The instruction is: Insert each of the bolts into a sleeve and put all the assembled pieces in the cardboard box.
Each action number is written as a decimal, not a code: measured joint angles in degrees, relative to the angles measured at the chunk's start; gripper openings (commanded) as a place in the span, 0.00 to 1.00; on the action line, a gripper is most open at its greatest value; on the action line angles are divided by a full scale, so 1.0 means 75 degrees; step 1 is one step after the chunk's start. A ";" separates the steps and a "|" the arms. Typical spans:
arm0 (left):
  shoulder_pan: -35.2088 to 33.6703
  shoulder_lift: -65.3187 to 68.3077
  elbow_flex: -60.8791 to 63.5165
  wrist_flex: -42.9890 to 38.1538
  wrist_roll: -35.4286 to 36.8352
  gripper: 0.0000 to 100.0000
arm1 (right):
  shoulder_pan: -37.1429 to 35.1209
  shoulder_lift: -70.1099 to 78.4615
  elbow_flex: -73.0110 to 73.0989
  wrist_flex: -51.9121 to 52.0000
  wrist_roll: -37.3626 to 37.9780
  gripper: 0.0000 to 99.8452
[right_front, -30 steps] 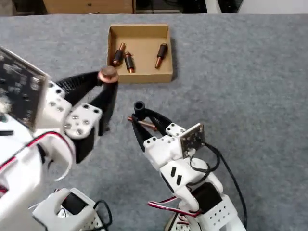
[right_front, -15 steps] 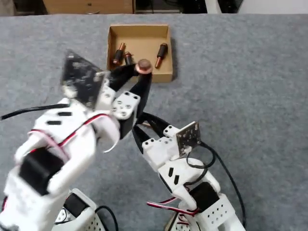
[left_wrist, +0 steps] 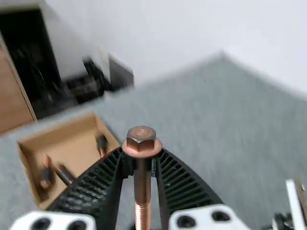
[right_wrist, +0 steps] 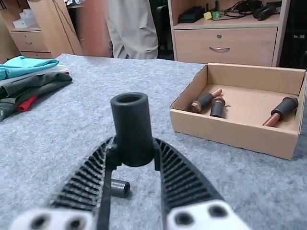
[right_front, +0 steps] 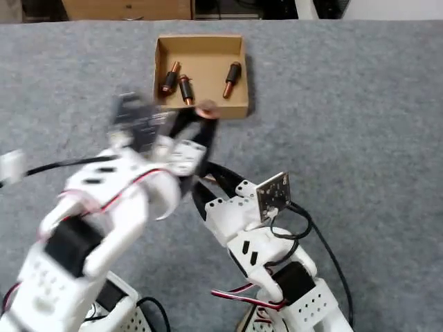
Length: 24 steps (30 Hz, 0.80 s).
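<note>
Bolts and sleeves sit partly sorted on the grey desk (right_front: 346, 104). The cardboard box (right_front: 158, 69) stands near the far edge and holds 3 assembled pieces: one (right_front: 170, 77) by its left wall, a second (right_front: 185, 89) just beside it, and a third (right_front: 232, 79) apart toward the right wall. Each is a copper bolt with a black sleeve over its shank.

The left claw (left_wrist: 140, 158) is clenched on a copper bolt (left_wrist: 140, 163). Its ribbed black fingers (left_wrist: 175, 179) press the shank from both sides, and the hexagonal head stands clear beyond the tips. From above, that head (right_front: 205, 109) shows against the box's near wall, with the left arm stretched across the desk toward it.

The right claw (right_wrist: 133, 153) grips a black sleeve (right_wrist: 132, 127) upright by its lower half, the open bore facing up. It is on the near side of the box, which the right wrist view shows off to one side with the 3 pieces inside. A shorter loose sleeve (right_wrist: 120, 188) lies on its side on the desk below this claw. Folded clothes (right_wrist: 29, 79) rest at the desk's far left edge, and a wooden drawer cabinet (right_wrist: 225, 45) stands behind the box.
</note>
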 measured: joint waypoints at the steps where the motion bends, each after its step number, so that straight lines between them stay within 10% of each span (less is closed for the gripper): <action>1: -0.0105 -0.0399 0.0270 -0.0176 -0.0023 0.02 | 0.0000 0.0000 0.0000 0.0000 -0.0059 0.00; 24: -0.0223 -0.0234 0.1840 -0.1453 -0.0012 0.02 | 0.0000 0.0000 0.0000 -0.0527 -0.0176 0.00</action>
